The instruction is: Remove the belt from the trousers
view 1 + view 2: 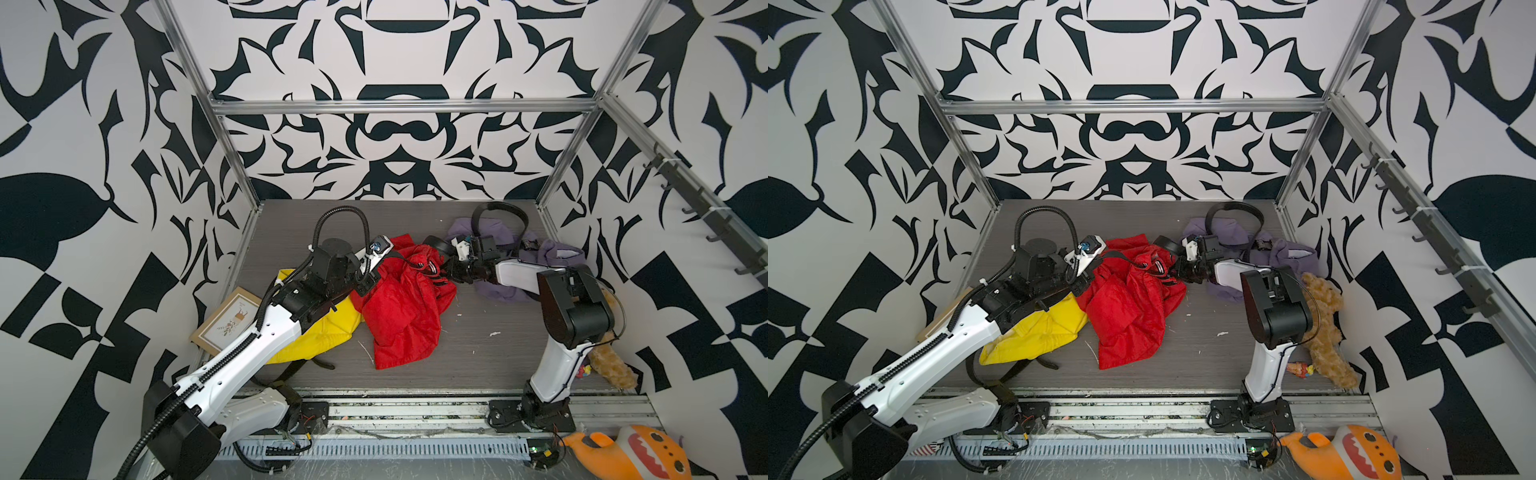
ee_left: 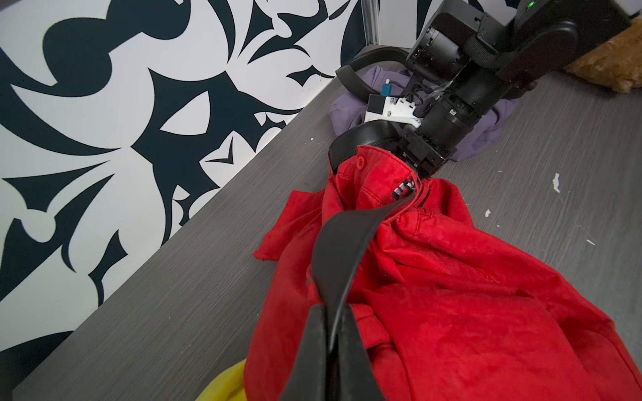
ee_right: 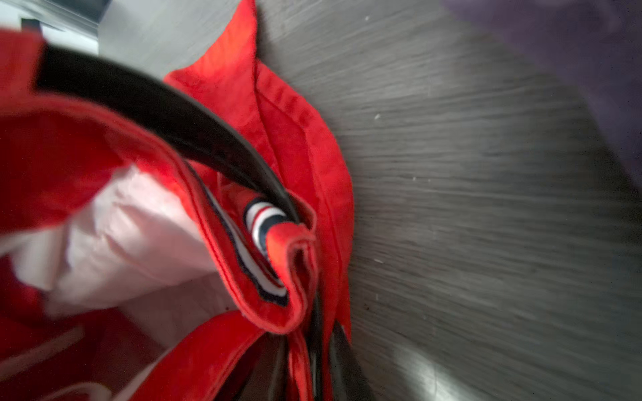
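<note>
Two grippers are working on the red trousers [image 1: 399,307] lying crumpled on the desk [image 1: 478,357]: the jaws of the left gripper [image 2: 331,314] are pinching the black belt [image 2: 344,250], which is running through a striped waistband loop, while those of the right gripper [image 1: 444,272] are pinching the waistband itself.

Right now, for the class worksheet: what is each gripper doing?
Left gripper: closed on the belt.
Right gripper: closed on the trousers.
</note>
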